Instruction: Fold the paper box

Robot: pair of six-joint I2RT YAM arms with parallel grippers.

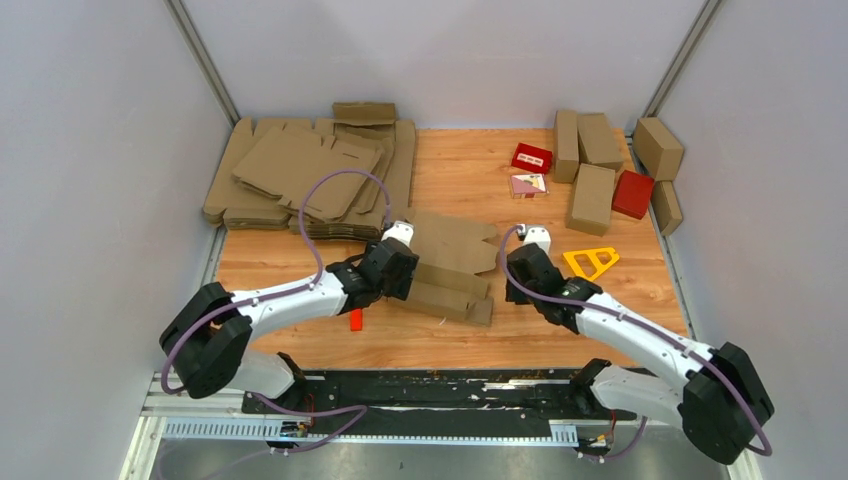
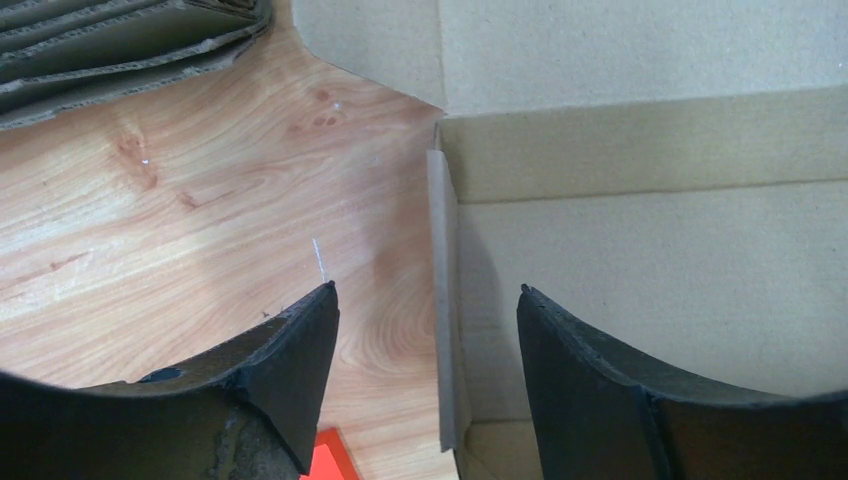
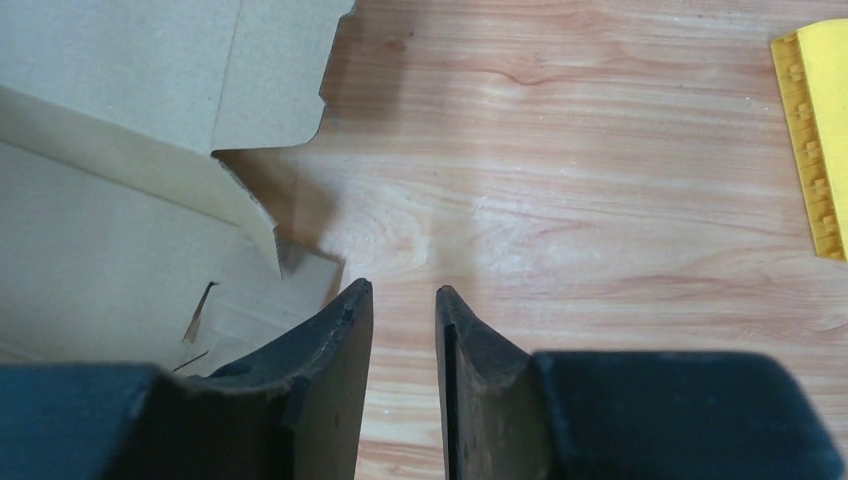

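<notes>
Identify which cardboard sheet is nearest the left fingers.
The partly folded paper box lying alone mid-table, its raised edge right at the left fingers; the other sheets sit stacked back left.

Left arm [image 1: 285,298] and right arm [image 1: 640,335]: white links, bulky black joints (purple cable along each), scuffed black gripper fingers [image 2: 290,370].

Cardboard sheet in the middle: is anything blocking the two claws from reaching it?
Nothing visible does. The left gripper is open, with a raised side flap of the box right between its jaws. The right gripper, slightly open, hovers over the table just beside the box's right edge, with nothing between them.
</notes>
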